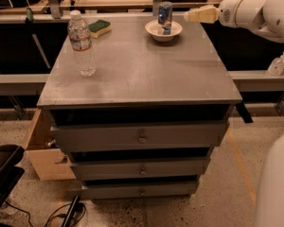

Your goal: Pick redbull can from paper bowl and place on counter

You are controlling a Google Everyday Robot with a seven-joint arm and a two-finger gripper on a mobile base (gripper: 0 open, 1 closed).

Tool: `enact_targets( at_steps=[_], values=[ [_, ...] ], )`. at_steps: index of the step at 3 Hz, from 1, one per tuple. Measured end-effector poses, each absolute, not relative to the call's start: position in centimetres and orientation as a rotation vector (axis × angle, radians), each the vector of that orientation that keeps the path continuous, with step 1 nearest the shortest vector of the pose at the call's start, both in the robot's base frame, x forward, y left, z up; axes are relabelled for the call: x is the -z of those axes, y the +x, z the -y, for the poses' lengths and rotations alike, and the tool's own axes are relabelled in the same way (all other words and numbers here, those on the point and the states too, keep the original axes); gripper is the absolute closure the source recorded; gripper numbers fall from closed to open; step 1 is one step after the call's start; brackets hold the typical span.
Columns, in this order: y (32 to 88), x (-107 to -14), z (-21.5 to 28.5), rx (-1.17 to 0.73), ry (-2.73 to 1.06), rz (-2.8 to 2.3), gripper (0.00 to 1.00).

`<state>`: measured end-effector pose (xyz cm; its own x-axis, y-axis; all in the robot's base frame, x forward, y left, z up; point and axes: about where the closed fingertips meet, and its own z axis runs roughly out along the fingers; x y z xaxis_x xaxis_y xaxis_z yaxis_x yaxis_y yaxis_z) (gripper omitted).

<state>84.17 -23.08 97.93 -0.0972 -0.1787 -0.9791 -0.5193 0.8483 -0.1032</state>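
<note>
Camera view: white arm reaching level from the right toward the paper bowl [164, 31].
Gripper [199, 15] points left, just beside the bowl, apart from it; spread or closed, cannot tell. Redbull can [164, 17] stands upright in the bowl on the counter [142, 74].

Tool [187, 16] at back right edge of table [146, 79], just right of redbull can [164, 15] in paper bowl [154, 30]; gap between unobstructed. Water bottle [81, 44] and sponge [99, 28] well left. Centre and front free.
</note>
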Motion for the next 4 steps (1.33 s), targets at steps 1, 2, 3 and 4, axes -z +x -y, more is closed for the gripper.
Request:
enact_targets(
  at_steps=[1,2,3,4],
  values=[
    [87.8,-97.1,22.7,-0.321,-0.54,-1.67,0.0],
    [90.1,-96.9,21.7,-0.334,-0.54,-1.643,0.0],
    [91.7,-97.0,20.6,-0.354,-0.534,-1.607,0.0],
    [92.5,-96.9,18.4,-0.404,-0.533,-1.574,0.0]
  ],
)
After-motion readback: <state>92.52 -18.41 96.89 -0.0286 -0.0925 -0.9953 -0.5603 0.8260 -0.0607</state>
